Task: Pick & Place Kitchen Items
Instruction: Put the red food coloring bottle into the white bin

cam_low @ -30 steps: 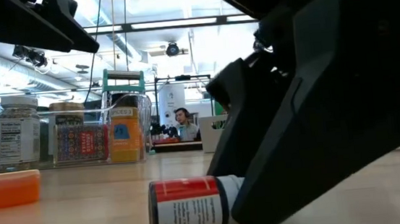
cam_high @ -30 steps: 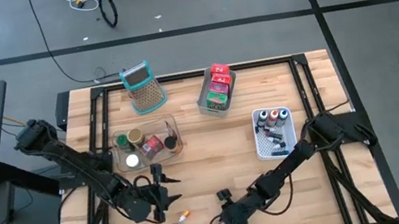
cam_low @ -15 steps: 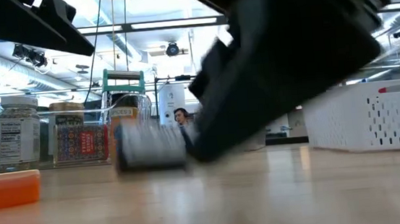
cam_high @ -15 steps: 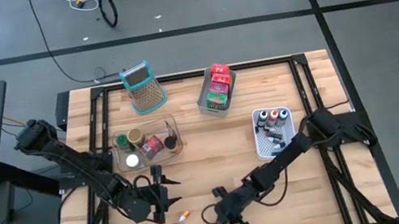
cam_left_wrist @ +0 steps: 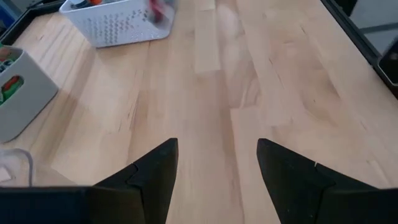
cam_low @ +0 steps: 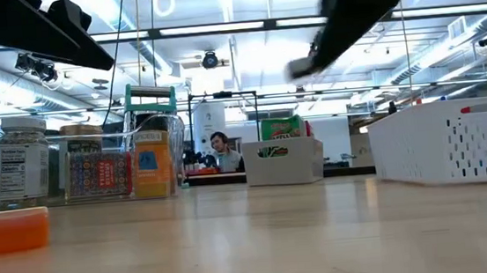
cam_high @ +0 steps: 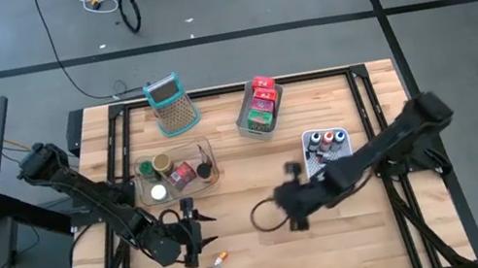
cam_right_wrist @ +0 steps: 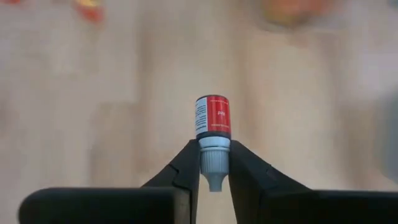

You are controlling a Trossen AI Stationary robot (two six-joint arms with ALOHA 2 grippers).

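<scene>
A tiny bottle (cam_right_wrist: 213,118) with a red label and a pale cap sits in my shut right gripper (cam_right_wrist: 214,155). That gripper (cam_high: 286,206) hangs above the table's middle, left of the white basket (cam_high: 329,169). My left gripper (cam_high: 192,233) is open and holds nothing, low over the near left of the table. Just nearer than it, a few small capped tubes (cam_high: 209,267) lie on their sides on the wood. One orange-capped tube (cam_low: 18,231) shows in the low view. My right gripper pinches the tiny bottle between its two fingertips at the pale cap end (cam_right_wrist: 214,163). The red-labelled body sticks out past the fingertips, in line with them. The bottle is lifted clear of the table. In the high view the fingers point toward the table's left.
The white basket holds several capped bottles. A grey bin (cam_high: 262,120) with red and green packets stands at the far middle. A clear box (cam_high: 204,145) of jars is on the left, with the teal-handled grater (cam_high: 172,103) behind it. Bare wood lies between the grippers.
My right gripper closed on the small red-labelled bottle that lay on its side near the table's near edge. It rose with the bottle and moved toward the far right, toward the white basket. The bottle is now lifted clear. My left gripper stayed still.
</scene>
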